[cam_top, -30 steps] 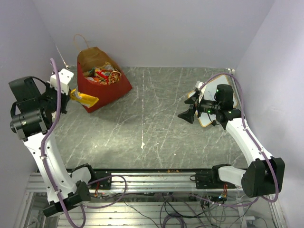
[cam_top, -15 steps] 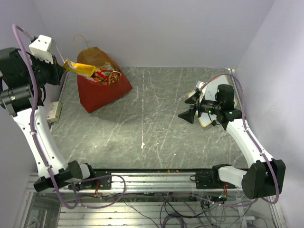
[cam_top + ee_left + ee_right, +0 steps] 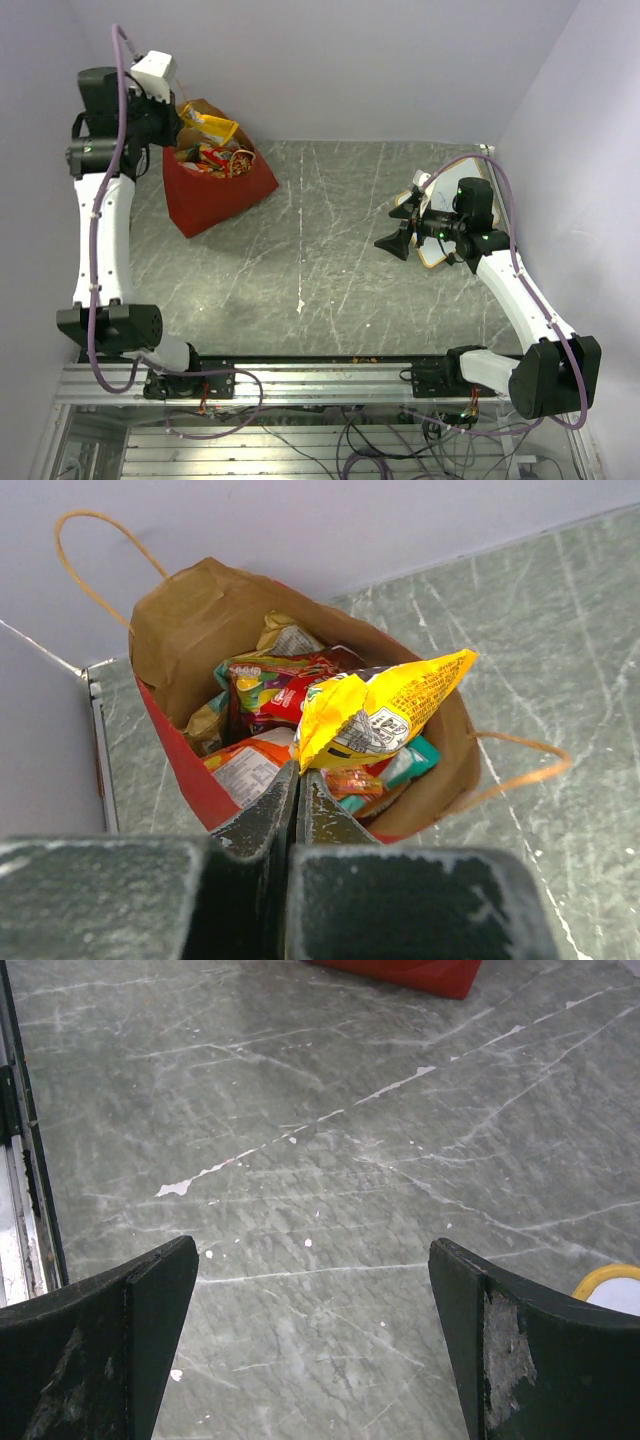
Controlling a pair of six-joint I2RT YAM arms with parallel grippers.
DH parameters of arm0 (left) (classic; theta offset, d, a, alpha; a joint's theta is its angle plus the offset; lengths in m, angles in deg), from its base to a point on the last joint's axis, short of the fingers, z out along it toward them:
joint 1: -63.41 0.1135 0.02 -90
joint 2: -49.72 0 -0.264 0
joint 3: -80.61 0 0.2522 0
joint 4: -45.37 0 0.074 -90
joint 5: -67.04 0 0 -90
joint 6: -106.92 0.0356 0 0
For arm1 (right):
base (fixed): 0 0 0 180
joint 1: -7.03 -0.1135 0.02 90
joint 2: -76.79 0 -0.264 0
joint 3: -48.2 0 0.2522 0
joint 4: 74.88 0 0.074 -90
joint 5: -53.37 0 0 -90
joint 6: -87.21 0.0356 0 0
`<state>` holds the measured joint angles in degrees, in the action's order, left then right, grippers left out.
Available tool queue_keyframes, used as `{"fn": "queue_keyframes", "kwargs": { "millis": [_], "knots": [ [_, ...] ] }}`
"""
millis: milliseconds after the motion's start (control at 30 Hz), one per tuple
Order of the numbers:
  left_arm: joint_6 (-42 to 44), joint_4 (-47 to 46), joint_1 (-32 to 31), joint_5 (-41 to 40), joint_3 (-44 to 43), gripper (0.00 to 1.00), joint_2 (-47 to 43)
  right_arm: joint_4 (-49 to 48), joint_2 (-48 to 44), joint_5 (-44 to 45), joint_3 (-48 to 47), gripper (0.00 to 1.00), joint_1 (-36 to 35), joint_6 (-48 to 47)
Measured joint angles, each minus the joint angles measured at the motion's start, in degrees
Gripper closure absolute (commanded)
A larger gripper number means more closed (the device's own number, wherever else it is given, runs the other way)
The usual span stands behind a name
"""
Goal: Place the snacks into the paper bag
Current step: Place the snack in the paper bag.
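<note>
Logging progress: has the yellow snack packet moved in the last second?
Yes. The yellow packet, pinched in the left fingers, moved across from beside the red paper bag to over its open mouth.

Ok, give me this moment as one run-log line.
left gripper: shut on yellow packet, held over paper bag opening | right gripper: open, empty, above table | other snacks: inside bag

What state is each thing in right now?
paper bag: standing open, several packets inside
yellow packet: gripped at one end, held over the bag mouth
left gripper: shut on the yellow packet
right gripper: open, empty, above the table
white board: lying flat on the table, untouched
</note>
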<state>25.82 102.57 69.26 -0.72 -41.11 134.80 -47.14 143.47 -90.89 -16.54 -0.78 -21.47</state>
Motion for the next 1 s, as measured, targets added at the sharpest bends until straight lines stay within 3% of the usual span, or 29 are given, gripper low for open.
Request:
{"fn": "queue_keyframes", "kwargs": {
  "millis": [333, 800, 900, 1000],
  "knots": [
    [2.3, -1.8, -6.3, -11.2, -0.2, 0.93, 11.5, 0.0, 0.0, 0.0, 0.0, 0.0, 0.0, 0.0],
    [4.8, -2.6, -9.3, -13.8, -2.2, 0.93, 17.4, 0.0, 0.0, 0.0, 0.0, 0.0, 0.0, 0.0],
    [5.6, -0.7, -9.8, -14.9, -5.9, 0.85, 21.6, 0.0, 0.0, 0.1, 0.0, 0.0, 0.0, 0.0],
    [6.3, 2.2, -9.9, -15.8, -9.4, 0.68, 25.4, 0.0, 0.0, 0.3, 0.0, 0.0, 0.0, 0.0]
  ]
}}
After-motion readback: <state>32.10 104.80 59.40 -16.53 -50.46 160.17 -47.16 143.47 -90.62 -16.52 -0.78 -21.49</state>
